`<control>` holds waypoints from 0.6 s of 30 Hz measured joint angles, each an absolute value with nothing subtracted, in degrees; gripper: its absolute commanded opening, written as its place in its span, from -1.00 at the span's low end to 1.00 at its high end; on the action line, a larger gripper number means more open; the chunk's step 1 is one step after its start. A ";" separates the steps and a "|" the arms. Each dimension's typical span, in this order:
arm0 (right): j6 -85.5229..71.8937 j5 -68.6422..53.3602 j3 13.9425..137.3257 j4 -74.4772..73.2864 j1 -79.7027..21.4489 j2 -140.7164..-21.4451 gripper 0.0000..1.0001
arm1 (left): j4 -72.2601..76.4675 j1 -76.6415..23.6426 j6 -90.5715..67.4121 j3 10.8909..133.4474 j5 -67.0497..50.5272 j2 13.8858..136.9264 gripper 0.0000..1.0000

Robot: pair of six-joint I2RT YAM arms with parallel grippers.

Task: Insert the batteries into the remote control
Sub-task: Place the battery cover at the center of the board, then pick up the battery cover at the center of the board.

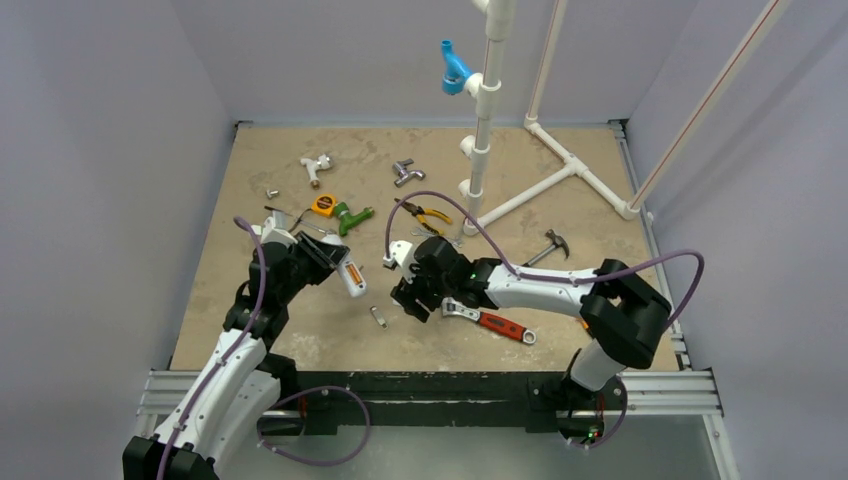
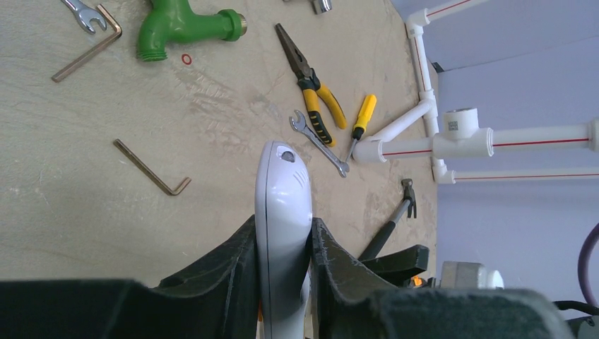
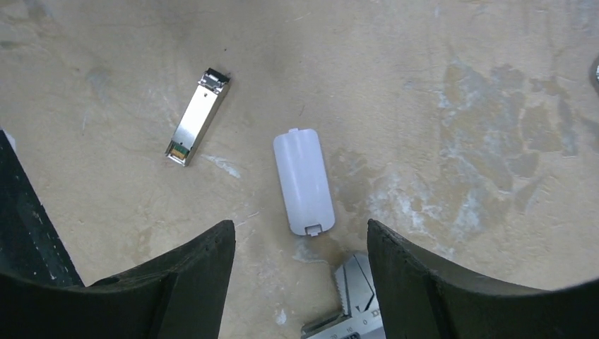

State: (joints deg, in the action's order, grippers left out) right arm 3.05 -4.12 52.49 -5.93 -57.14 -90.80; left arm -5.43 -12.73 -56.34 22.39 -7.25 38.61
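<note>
L gripper (image 2: 282, 227) clamped on remote (image 2: 282, 191), R gripper (image 3: 298, 233) jaws wide, empty, above loose cover (image 3: 302, 180) on table (image 3: 438, 63), cover fully visible in R wrist view only.

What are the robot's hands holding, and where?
The left gripper holds the remote control, squeezing its sides back from the tip. The right gripper is open, holding nothing.

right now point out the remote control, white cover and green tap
remote control (image 2: 282, 212): left wrist view, mid body
white cover (image 3: 304, 180): right wrist view, its centre
green tap (image 2: 189, 25): left wrist view, its body
</note>
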 measured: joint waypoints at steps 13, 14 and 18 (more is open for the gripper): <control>4.99 -8.51 52.49 -5.56 -56.93 -96.88 0.22 | -5.45 -12.38 -56.34 22.39 -7.27 38.61 -1.00; 4.99 -8.29 52.49 -5.54 -56.93 -97.01 0.21 | -5.45 -12.38 -56.34 22.39 -7.27 38.61 -1.00; 4.97 -6.70 52.51 -5.39 -56.90 -97.19 0.17 | -5.41 -12.38 -56.34 22.39 -7.42 38.70 -1.00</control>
State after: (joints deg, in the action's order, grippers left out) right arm 4.97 -6.70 52.51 -5.39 -56.90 -97.19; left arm -5.41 -12.38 -56.34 22.39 -7.42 38.70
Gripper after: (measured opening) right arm 0.603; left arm 0.252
